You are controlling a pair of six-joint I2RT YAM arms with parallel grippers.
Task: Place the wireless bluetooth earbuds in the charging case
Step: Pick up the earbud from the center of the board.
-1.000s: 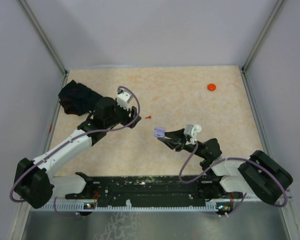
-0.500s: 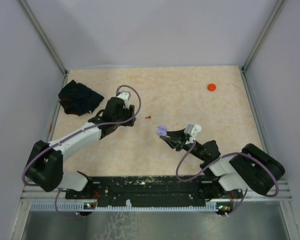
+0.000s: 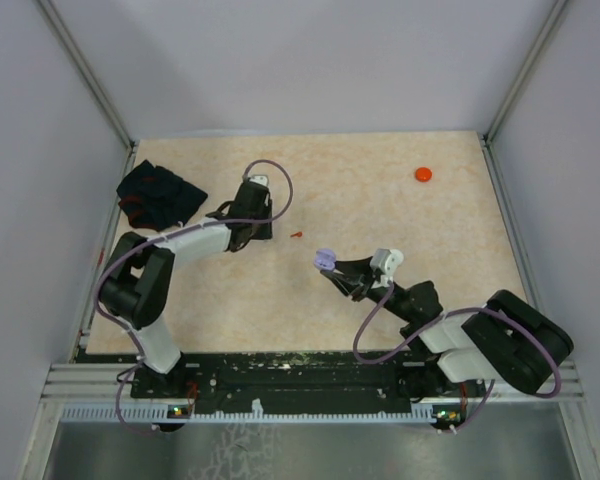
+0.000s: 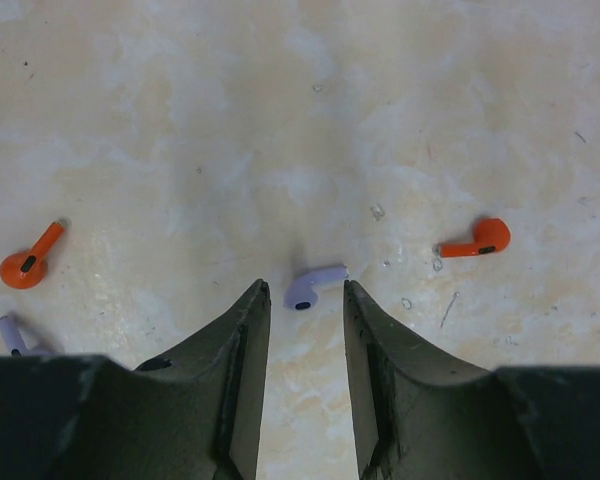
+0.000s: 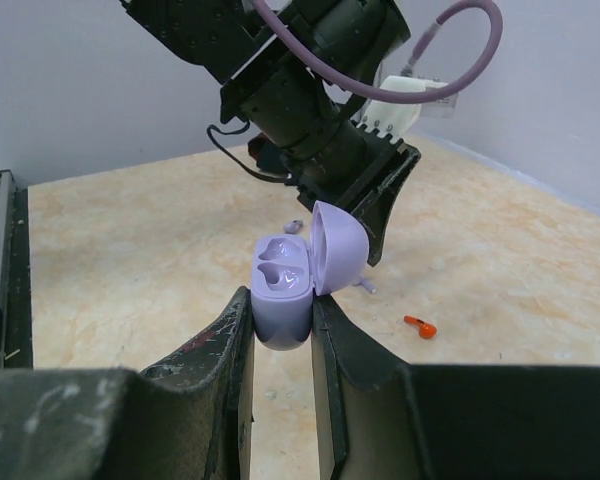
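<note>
Top view first: the left end effector (image 3: pixel 259 229) is reaching out low over the counter (image 3: pixel 380 200), just beside a red earbud (image 3: pixel 296 235), with the black cloth (image 3: pixel 158 195) behind it and a red disc (image 3: pixel 423 174) way off in the far right corner. The right end effector (image 3: pixel 332 268) sits mid-counter holding up the charging case (image 3: pixel 325 260). Left wrist cam: the jaws are released, one on each side of a pale purple earbud (image 4: pixel 313 288) lying flat on the counter, with a gap on both sides, so nothing is gripped yet. A second red earbud (image 4: pixel 28 262) lies well apart on the left, and there's another red one off to the right. Right wrist cam: that end effector is clenched on the lower body of the case, lid (image 5: pixel 338 248) flipped open, and both sockets look empty to me. Handling-wise, I'd guess the bud is super light, hard, glossy plastic, so it'll probably squirt out or roll if pinched off-centre. I'd grab it across the stem close to the bulb, gently, keeping the bulb end free to drop into the socket. The case is rigid and smooth too, so hold it by the base, not the hinge.
</note>
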